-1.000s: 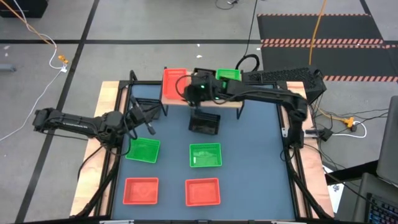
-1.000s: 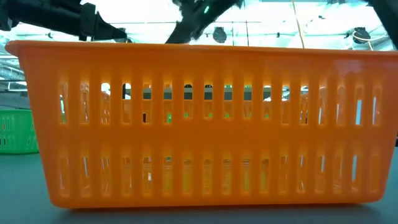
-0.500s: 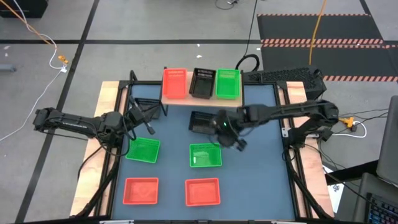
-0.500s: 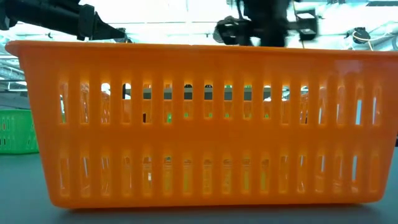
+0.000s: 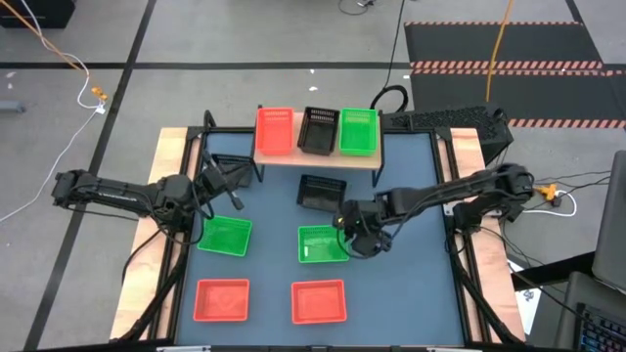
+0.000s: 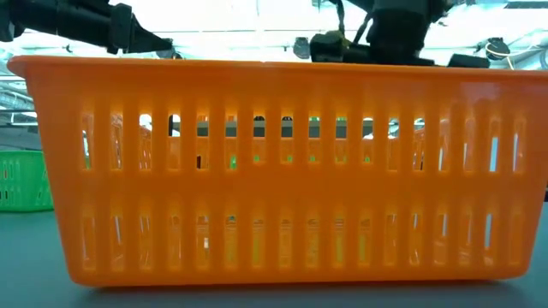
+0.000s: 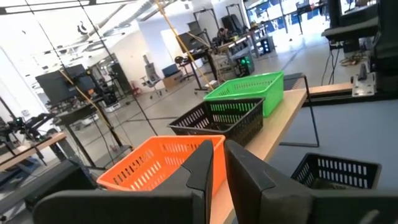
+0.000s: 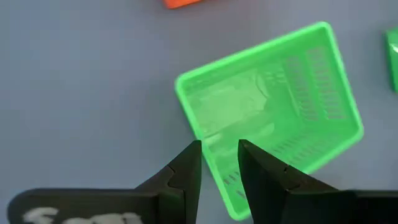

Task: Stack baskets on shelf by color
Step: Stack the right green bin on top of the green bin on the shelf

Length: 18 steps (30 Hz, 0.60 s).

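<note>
The shelf (image 5: 318,156) stands at the table's far edge and carries a red basket (image 5: 275,131), a black basket (image 5: 318,129) and a green basket (image 5: 358,131) side by side. On the table stand two black baskets (image 5: 322,193) (image 5: 231,166), two green ones (image 5: 323,244) (image 5: 225,236) and two red ones (image 5: 221,299) (image 5: 319,301). My right gripper (image 5: 352,238) (image 8: 219,149) hovers open, pointing down over the right end of the middle green basket (image 8: 267,112). My left gripper (image 5: 207,184) (image 7: 219,152) waits shut near the left black basket, facing the shelf (image 7: 280,121).
In the low view a red basket (image 6: 274,171) stands close in front and hides most of the table; a green basket (image 6: 21,180) shows at its left. Wooden rails (image 5: 166,196) run along the table's sides. Bare table lies right of the baskets (image 5: 411,274).
My right gripper has left the shelf, where the black basket now stands between the red and the green one. It has swung toward the table's near edge, past the black basket on the table, and turned downward over the middle green basket.
</note>
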{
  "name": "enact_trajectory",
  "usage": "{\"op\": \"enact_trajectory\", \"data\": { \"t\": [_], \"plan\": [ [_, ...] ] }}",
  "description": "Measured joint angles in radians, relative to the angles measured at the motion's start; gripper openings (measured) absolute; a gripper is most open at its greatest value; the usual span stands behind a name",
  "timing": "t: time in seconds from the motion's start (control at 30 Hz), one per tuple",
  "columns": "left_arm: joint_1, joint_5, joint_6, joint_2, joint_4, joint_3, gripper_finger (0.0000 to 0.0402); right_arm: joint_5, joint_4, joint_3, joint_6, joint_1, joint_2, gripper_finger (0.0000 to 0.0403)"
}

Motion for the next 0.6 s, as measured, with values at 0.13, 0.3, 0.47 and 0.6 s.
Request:
{"op": "enact_trajectory", "data": {
  "t": [0.13, 0.3, 0.47, 0.6],
  "plan": [
    [0.001, 0.0, 0.004, 0.0, 0.013, 0.0, 0.0047, 0.002, 0.026, 0.0, -0.039, 0.006, 0.059, 0.0098],
    [0.001, 0.0, 0.005, 0.0, 0.02, 0.0, 0.0047, 0.03, 0.032, 0.0, -0.067, 0.007, 0.116, 0.0098],
    [0.001, 0.0, 0.034, 0.0, 0.026, 0.0, 0.0047, 0.057, 0.041, 0.0, -0.042, 0.006, 0.126, 0.009],
    [0.001, 0.0, 0.043, 0.0, 0.026, 0.0, 0.0047, 0.026, 0.039, 0.0, -0.016, 0.005, 0.104, 0.004]
  ]
}}
